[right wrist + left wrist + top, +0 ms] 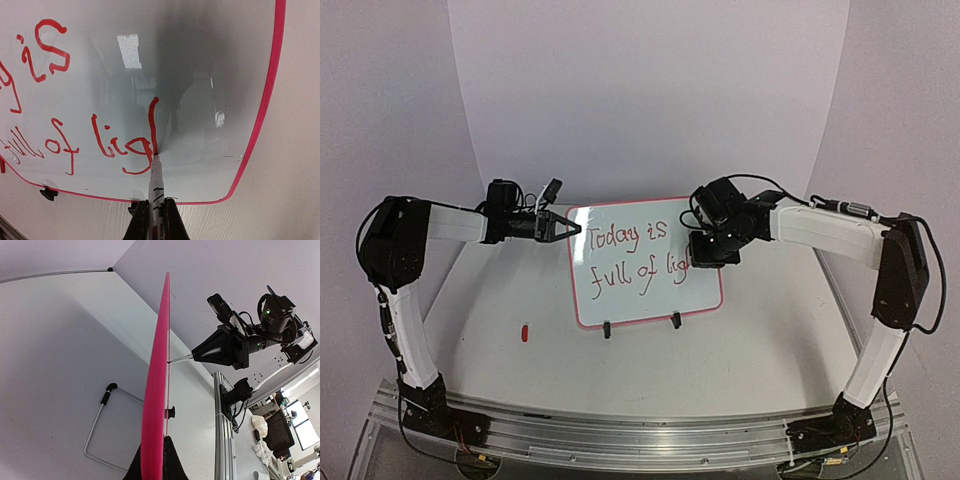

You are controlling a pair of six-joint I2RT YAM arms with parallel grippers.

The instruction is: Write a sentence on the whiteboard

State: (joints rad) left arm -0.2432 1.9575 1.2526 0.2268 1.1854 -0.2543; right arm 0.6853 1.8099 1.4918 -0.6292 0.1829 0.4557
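Note:
The whiteboard [660, 290] stands upright mid-table on black clip feet. Red lettering [618, 240] on it reads "Today is" over "full of lig", followed by one fresh vertical stroke [152, 125]. My left gripper [572, 229] is shut on the board's upper left edge. In the left wrist view the board shows edge-on as a pink frame [156, 390] between the left gripper's [154, 465] dark fingers. My right gripper [156, 220] is shut on a white marker [156, 185]. The marker's red tip touches the board at the foot of that stroke. In the top view the right gripper [708, 250] hides the line's end.
A small red cap [524, 332] lies on the table left of the board. A bent wire stand [100, 420] lies on the table behind the board. An aluminium rail [620, 430] runs along the near edge. Flat white walls close the far side.

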